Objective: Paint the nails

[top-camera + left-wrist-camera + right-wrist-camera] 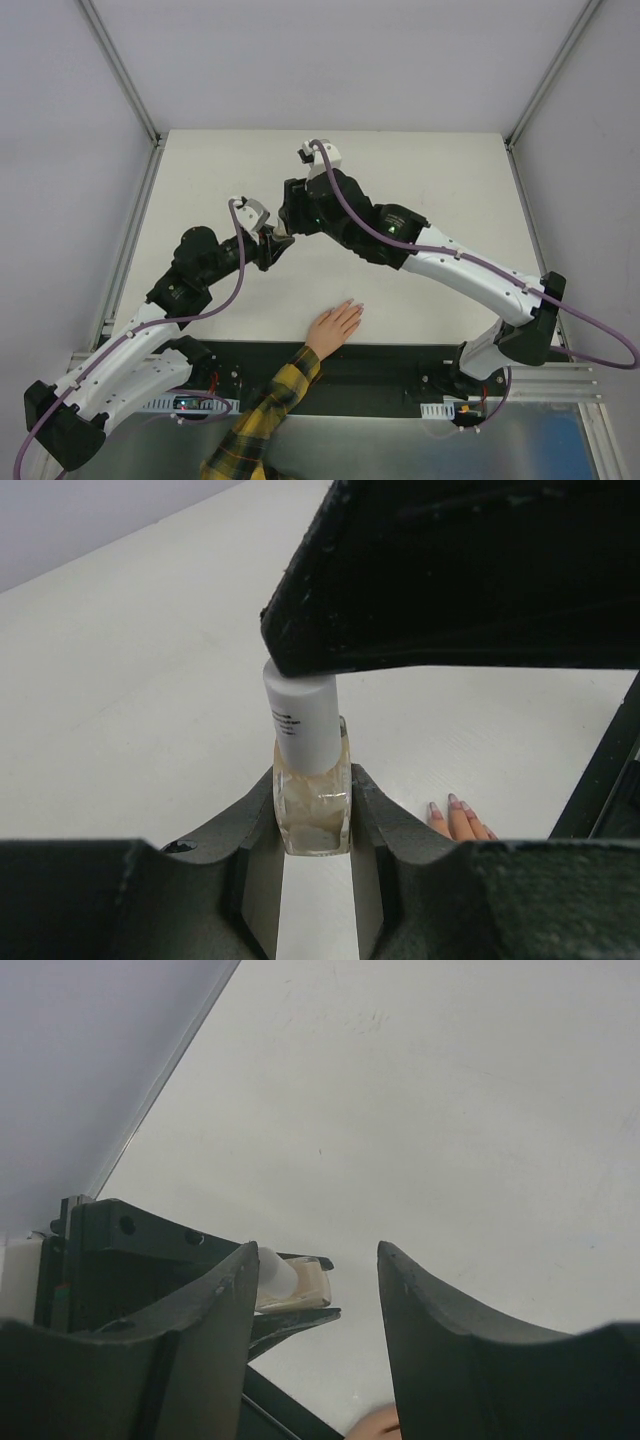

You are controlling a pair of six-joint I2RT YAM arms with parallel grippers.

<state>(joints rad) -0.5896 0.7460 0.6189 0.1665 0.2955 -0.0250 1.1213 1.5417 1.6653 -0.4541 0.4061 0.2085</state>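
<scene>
**Left arm** (120, 360) and **right arm** (470, 272): white shells cover the long links, with matt black housings at the joints and bases. A purple cable (345, 210) runs outside each arm in loose loops and ends at a white wrist block (325, 156). Left fingers (250, 825) and right fingers (425, 1305) are black, broad at the root and curve to a blunt tip, with a faintly speckled surface. Small round holes (125, 1225) mark the black plate at the left arm's end.
</scene>
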